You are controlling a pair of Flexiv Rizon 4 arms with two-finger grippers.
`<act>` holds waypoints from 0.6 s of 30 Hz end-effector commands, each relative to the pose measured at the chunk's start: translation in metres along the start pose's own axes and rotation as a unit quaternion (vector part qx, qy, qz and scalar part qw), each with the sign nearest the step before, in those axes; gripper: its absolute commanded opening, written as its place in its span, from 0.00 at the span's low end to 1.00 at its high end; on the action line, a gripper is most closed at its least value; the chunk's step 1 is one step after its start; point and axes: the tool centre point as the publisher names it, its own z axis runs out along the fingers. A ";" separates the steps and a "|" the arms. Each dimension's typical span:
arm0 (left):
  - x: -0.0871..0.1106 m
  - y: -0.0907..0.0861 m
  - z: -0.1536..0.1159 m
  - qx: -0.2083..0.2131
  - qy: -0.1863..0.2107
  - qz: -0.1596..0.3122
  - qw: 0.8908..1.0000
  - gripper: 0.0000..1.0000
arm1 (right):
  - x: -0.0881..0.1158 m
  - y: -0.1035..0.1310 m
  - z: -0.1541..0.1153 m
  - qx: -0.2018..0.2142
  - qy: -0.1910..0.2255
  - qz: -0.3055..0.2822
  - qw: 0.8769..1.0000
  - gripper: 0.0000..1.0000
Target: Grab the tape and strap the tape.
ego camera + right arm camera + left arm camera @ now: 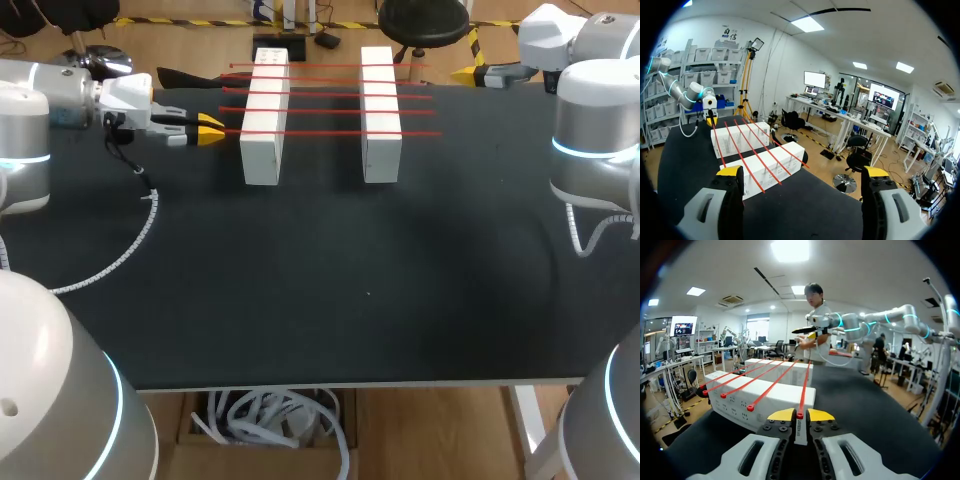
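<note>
Several red tapes (330,132) run across two white blocks, the left block (264,120) and the right block (380,115). My left gripper (211,130) hovers just left of the left block, closing on the end of the nearest red tape (802,385). In the left wrist view its yellow tips (800,415) stand either side of that tape's end, and the tape runs ahead over both blocks (765,399). My right gripper (802,172) is open and holds nothing. It sits at the table's far right edge (470,73), beyond the right block (765,167).
A white-wrapped cable (130,240) from my left arm curves over the table's left side. A dark object (190,78) lies at the back left, behind the left block. The black table top (350,290) stretches wide in front of the blocks.
</note>
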 end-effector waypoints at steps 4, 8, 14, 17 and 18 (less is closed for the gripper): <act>-0.001 0.002 0.001 0.002 0.003 0.001 1.000 0.00 | 0.000 0.000 0.000 0.000 0.000 0.000 1.000 1.00; -0.001 0.002 0.001 0.003 0.005 0.000 1.000 0.00 | 0.000 0.000 0.000 0.000 0.000 0.000 1.000 1.00; -0.002 -0.001 -0.001 0.001 0.007 0.000 1.000 0.00 | 0.000 0.000 0.000 0.000 0.000 0.000 1.000 1.00; -0.002 -0.003 -0.003 -0.004 0.006 0.002 1.000 0.00 | 0.000 0.000 0.000 0.000 0.000 0.000 1.000 1.00; -0.002 -0.005 -0.005 -0.004 0.006 0.002 1.000 0.00 | 0.000 0.000 0.000 0.000 0.000 0.000 1.000 1.00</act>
